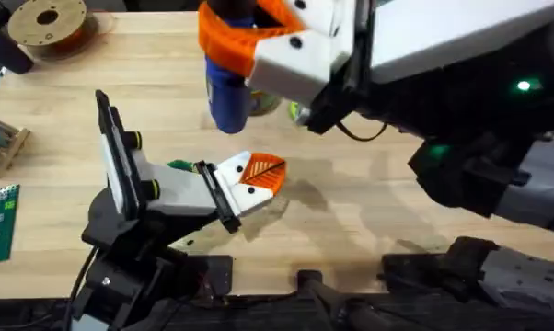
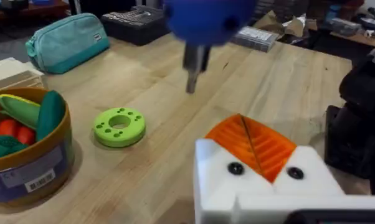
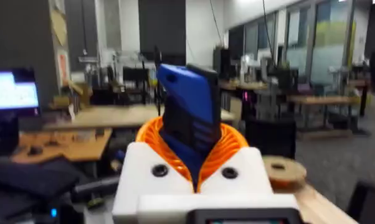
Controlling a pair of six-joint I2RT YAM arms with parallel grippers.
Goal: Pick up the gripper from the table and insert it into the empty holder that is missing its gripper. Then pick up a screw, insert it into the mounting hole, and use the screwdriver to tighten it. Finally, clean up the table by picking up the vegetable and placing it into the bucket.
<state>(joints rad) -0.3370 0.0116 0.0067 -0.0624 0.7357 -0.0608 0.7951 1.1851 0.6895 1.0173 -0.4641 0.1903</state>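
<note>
- Overhead first: pale plank counter [image 1: 369,207] with a filament spool [image 1: 47,23] in the far left corner; left tool [image 1: 259,179] lies low over the middle, both orange tips pressed together with nothing between them; right tool [image 1: 245,41] hangs high, clamped on the blue screwdriver [image 1: 229,97], which points down just behind the left one; if the grip is loose, the driver could twist or slide as soon as the bit takes load

- Left wrist: the bit comes down above the white blocks and their two dark screws; I can't tell which hole it's aimed at, so my worry is it lands off centre, skates over the plastic or pops the tip back out; green disc [image 2: 118,127] sits beside the bucket [image 2: 32,171], which has colourful toy food in it, so the cleanup may already be done; can't confirm the dark green vegetable though

- Right wrist: driver body wedged between the orange pads [image 3: 228,146], top leaning a bit; any tilt means a cross-threaded screw or a cam-out, I reckon
</note>
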